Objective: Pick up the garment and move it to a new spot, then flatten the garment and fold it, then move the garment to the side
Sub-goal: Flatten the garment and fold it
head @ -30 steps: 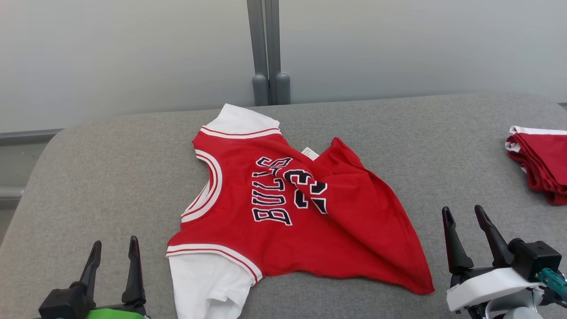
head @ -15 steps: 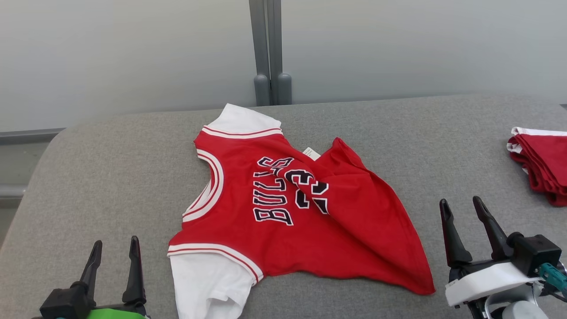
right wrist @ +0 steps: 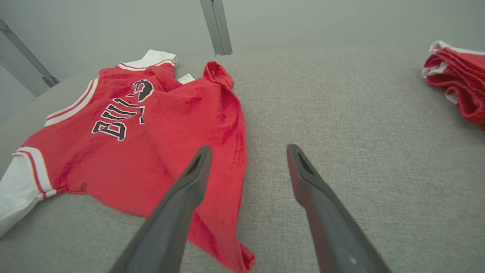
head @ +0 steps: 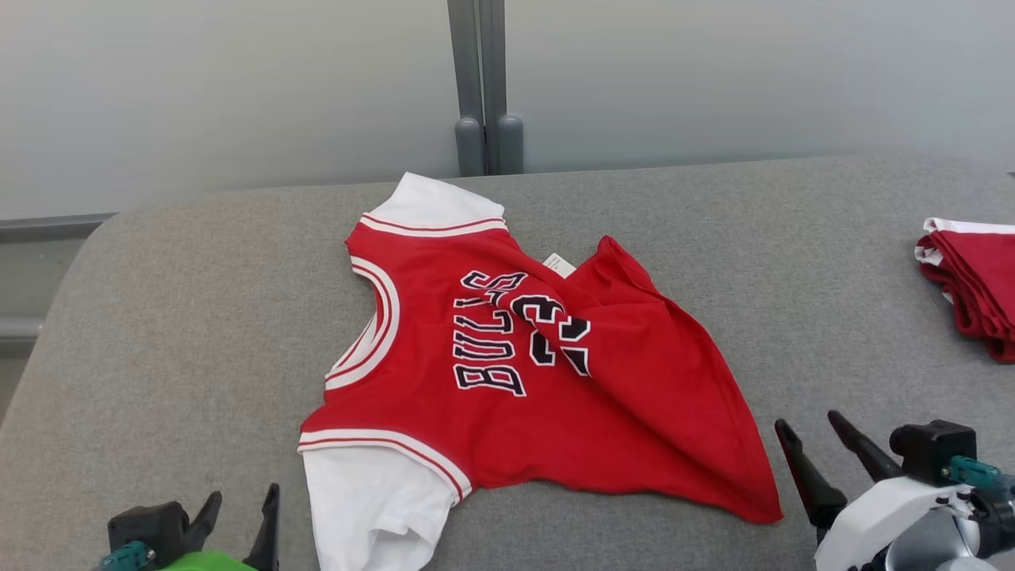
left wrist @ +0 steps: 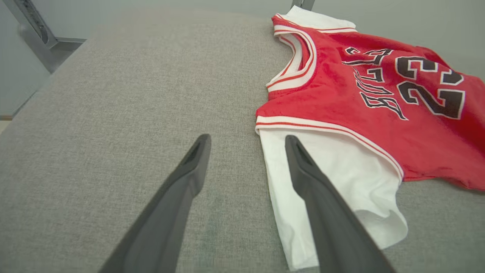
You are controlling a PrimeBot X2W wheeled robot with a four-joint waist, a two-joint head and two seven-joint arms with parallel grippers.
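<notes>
Both grippers have dropped lower and nearer in the head view than a second ago, while the garment keeps its place on the table; the camera itself has tilted slightly. The left gripper (head: 243, 498) now sits at the near left edge of the scene, its two dark fingers spread apart and holding nothing. The right gripper (head: 807, 422) stands at the near right, its fingers likewise parted and empty, just off the garment's near right corner.

The garment (head: 444, 333), a red jersey with white sleeves, black lettering and a number, lies in the middle of the grey padded table (head: 198, 317). Its neck opening faces left and its hem runs to the right. The far right part of the cloth is turned over on itself, covering part of the number, and a small white label (head: 557, 264) shows at the far edge of that fold. One white sleeve (head: 373, 507) reaches the near edge of the table; the other points to the far side.

In the left wrist view the open fingers frame the left border of the near sleeve. In the right wrist view the open fingers straddle the hem's right edge; whether either touches the cloth cannot be told.

A pile of folded red clothes (head: 975, 277) rests at the far right of the table, well apart from the jersey. A grey post (head: 484, 79) rises behind the table.
</notes>
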